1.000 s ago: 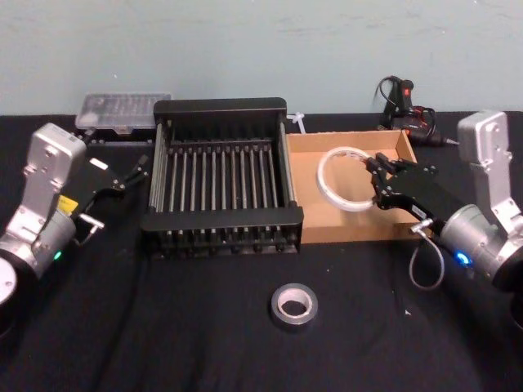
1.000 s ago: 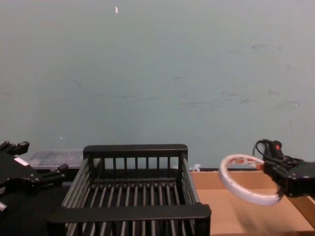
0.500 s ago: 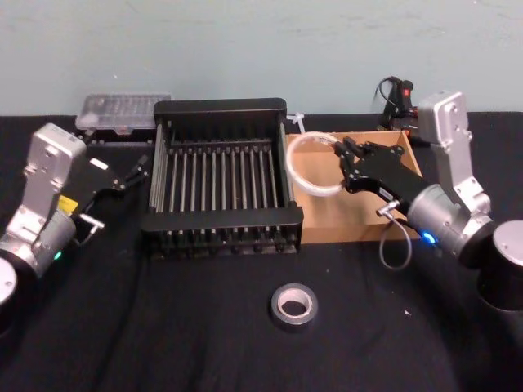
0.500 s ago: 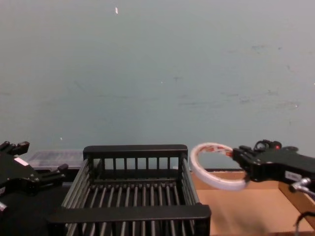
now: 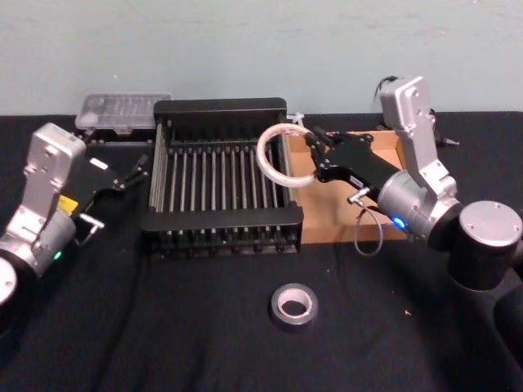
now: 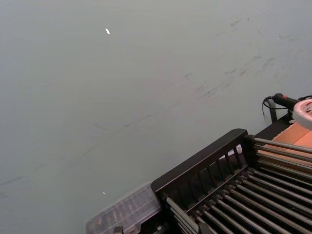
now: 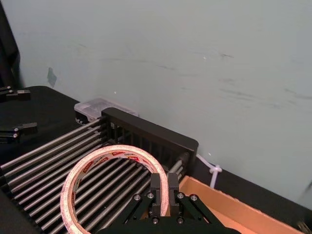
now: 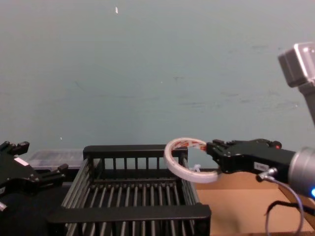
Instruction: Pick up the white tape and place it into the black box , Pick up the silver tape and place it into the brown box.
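Note:
My right gripper (image 5: 313,152) is shut on the white tape (image 5: 261,153), a thin ring with red print (image 7: 117,150). It holds the ring in the air over the right rim of the black box (image 5: 221,106), partly above the slatted floor (image 8: 135,194). In the chest view the white tape (image 8: 172,166) hangs at the height of the black box's back rim. The brown box (image 5: 327,227) lies just right of the black box, under my right arm. Alone on the black cloth in front lies the silver tape (image 5: 293,306). My left gripper (image 5: 135,170) is parked open, left of the black box.
A clear plastic case (image 5: 122,110) sits behind the black box's left corner. A black tool with a red part (image 6: 287,100) lies at the back right beyond the brown box. A white zip tie (image 7: 212,170) rests between the boxes at the back.
My right gripper has carried the white tape leftward, from above the brown box to above the black box's right rim. The left arm and the silver tape have not moved.

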Robot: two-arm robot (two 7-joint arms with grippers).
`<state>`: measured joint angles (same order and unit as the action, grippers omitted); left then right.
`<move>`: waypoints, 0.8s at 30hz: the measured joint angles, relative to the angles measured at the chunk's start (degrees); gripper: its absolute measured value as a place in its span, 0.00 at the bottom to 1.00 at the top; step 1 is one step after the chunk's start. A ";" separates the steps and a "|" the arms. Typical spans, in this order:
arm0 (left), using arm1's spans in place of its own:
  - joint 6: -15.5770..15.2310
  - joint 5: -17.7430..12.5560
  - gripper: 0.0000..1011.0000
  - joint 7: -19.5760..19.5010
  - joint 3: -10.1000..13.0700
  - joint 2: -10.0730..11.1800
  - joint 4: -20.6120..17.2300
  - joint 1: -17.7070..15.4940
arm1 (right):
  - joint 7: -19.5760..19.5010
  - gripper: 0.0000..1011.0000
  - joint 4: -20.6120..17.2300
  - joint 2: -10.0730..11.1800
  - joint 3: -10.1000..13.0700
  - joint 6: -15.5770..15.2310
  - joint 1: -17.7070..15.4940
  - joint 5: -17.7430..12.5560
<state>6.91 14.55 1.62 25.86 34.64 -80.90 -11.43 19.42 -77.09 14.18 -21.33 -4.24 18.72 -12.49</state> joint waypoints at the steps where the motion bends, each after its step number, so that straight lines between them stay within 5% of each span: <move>1: 0.00 0.00 0.99 0.00 0.00 0.00 0.00 0.00 | 0.00 0.10 0.24 -0.12 -0.22 0.04 0.27 0.26; 24: 0.00 0.00 0.99 0.00 0.00 0.00 0.00 0.00 | 0.01 0.10 9.67 -5.54 -3.16 0.54 7.69 3.85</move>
<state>6.91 14.55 1.62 25.86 34.65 -80.90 -11.43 19.43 -67.42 8.64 -24.49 -3.70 26.41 -8.63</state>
